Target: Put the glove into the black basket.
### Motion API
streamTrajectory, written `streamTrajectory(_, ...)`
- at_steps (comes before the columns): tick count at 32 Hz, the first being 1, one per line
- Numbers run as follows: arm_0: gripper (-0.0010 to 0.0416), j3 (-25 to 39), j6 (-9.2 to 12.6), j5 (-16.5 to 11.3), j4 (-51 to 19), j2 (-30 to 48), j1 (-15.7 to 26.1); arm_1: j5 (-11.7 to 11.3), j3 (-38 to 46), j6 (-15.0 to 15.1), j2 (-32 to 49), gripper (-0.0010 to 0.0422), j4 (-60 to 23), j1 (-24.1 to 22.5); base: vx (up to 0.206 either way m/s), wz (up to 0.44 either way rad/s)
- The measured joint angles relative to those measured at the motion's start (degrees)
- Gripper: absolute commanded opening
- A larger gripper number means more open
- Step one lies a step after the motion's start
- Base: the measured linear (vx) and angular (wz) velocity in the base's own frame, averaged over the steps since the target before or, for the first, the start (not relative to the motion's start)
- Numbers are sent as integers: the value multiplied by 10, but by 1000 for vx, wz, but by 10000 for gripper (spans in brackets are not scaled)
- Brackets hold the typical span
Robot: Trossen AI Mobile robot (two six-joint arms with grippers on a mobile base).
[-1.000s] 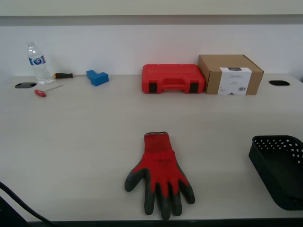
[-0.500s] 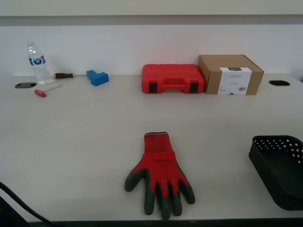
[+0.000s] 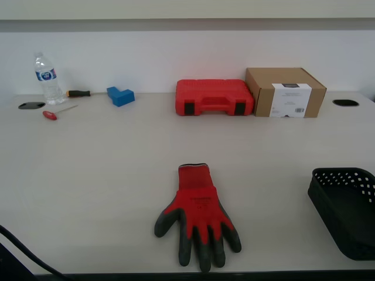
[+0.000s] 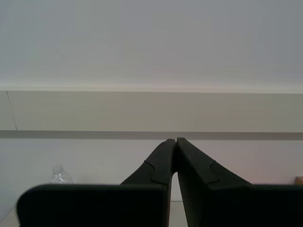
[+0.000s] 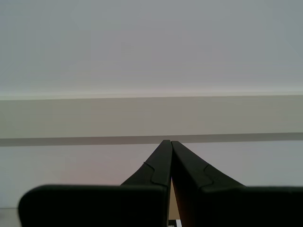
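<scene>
The red glove lies flat on the table near its front edge, cuff away from me, its dark grey fingers toward the front. The black basket stands at the exterior view's right front, cut off by the frame edge. My first gripper is shut and empty, pointing at the wall. My second gripper is shut and empty, also facing the wall. Neither gripper shows in the exterior view.
At the back of the table stand a red tool case, a cardboard box, a blue block, a water bottle and two screwdrivers. A dark cable crosses the front corner at the exterior view's left.
</scene>
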Motion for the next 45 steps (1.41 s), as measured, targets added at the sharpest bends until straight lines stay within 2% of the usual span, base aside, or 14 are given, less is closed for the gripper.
streamTrajectory(12,1,0,0,0,1,0,0,0,0,0,0,0,0,0,0,0)
streamTrajectory(14,1,0,8,0,1,0,0,0,0,0,0,0,0,0,0,0)
streamTrajectory(16,1,0,52,-3,0,0,1,0,0,0,0,0,0,0,0,0)
streamTrajectory(17,1,0,78,-19,0,0,1,0,0,0,0,0,0,0,0,0)
streamTrajectory(20,1,0,123,-116,-4,8,4,0,0,0,0,0,0,0,0,0)
streamTrajectory(22,1,0,163,-139,-27,19,16,0,0,0,0,0,0,0,0,0)
streamTrajectory(23,1,0,170,-142,-45,23,21,0,0,0,0,0,0,0,0,0)
streamTrajectory(28,1,0,176,-152,-179,67,78,0,0,0,0,0,0,0,0,0)
streamTrajectory(35,1,21,181,-153,-190,187,203,0,0,0,0,0,0,0,0,0)
streamTrajectory(37,1,56,187,-152,-192,259,254,0,0,0,0,0,0,0,0,0)
streamTrajectory(40,1,120,187,-152,-217,347,296,0,0,0,0,0,0,0,0,0)
streamTrajectory(43,1,212,186,-156,-327,450,332,0,0,0,0,0,-1,0,0,0)
streamTrajectory(44,1,270,179,-164,-381,502,344,-2,0,0,0,0,-1,0,0,0)
streamTrajectory(45,1,277,177,-168,-390,516,349,-2,0,0,0,0,0,0,0,0)
